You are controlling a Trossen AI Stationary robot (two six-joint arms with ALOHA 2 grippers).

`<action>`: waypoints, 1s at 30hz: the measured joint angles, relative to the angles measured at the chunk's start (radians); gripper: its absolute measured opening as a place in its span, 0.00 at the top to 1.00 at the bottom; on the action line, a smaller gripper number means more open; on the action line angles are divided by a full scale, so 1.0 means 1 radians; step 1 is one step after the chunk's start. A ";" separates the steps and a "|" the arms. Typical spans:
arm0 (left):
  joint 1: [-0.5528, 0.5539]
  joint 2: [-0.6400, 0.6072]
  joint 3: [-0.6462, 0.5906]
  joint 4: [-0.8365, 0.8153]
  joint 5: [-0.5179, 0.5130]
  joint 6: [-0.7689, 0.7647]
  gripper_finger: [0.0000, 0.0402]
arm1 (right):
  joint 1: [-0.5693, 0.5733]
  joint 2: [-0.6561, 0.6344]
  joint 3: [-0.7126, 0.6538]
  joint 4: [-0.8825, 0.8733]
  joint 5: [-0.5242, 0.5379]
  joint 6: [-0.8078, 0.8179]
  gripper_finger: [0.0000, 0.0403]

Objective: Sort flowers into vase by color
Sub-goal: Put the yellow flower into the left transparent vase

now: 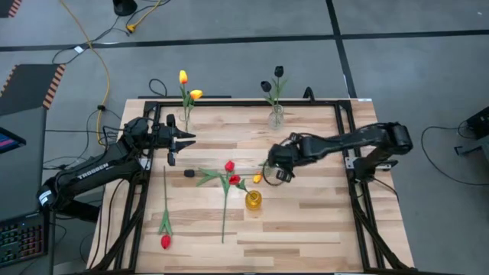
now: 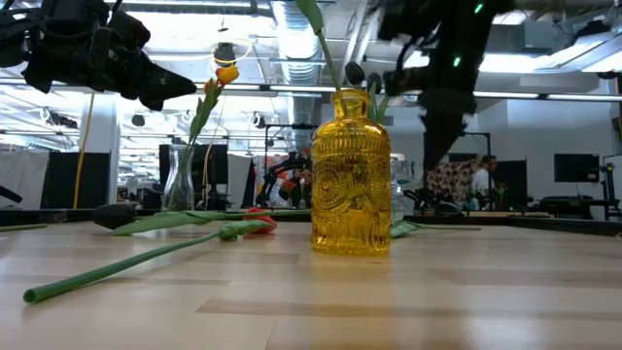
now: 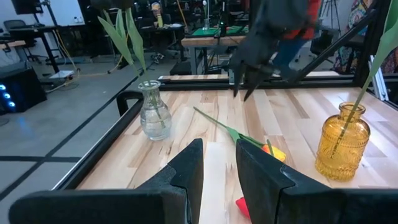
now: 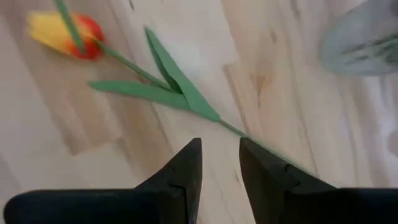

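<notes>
Three vases stand on the table [image 1: 306, 229]: a clear vase [image 1: 186, 116] at the far left holding two yellow tulips [image 1: 189, 86], a second clear vase [image 1: 276, 116] at the far middle holding two black tulips [image 1: 272, 79], and a yellow vase [image 1: 253, 200] near the centre with one stem in it. In the low view the yellow vase [image 2: 351, 173] stands upright at mid-table, a green stem [image 2: 321, 44] rising from its neck.

Loose tulips lie flat on the wood. A red one and a black one lie just left of the yellow vase, their stems crossing. Another red tulip [image 1: 165, 241] lies near the left front edge, its stem pointing away from the front. A yellow-orange tulip [image 4: 62, 32] lies between the yellow vase and the second clear vase, its leaves [image 4: 168, 84] spread on the boards.

The right gripper [image 1: 273, 166] hangs low over this tulip's stem — in its wrist view the fingers [image 4: 186, 168] stand a little apart, with the stem passing just ahead of their tips, and nothing is between them. I cannot tell whether they touch the stem.

The left gripper [image 1: 183, 138] hovers over the table's left side, beside the first clear vase; its fingers [image 3: 189, 171] are slightly parted and hold nothing.
</notes>
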 joint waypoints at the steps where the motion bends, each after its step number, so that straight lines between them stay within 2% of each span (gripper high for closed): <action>1: 0.000 0.000 0.000 0.000 0.000 -0.006 0.79 | -0.019 0.018 0.000 0.001 -0.018 -0.025 0.67; 10: 0.000 0.000 0.000 0.000 -0.001 -0.037 0.79 | -0.124 0.153 0.000 0.033 -0.093 -0.224 0.67; 16: 0.000 0.000 0.000 0.000 -0.001 -0.037 0.79 | -0.171 0.216 0.000 0.057 -0.144 -0.294 0.67; 25: 0.000 0.000 0.000 0.000 -0.001 -0.038 0.79 | -0.197 0.225 -0.001 0.125 -0.174 -0.370 0.67; 30: 0.000 0.000 0.000 -0.001 -0.001 -0.039 0.79 | -0.220 0.225 -0.006 0.125 -0.237 -0.409 0.67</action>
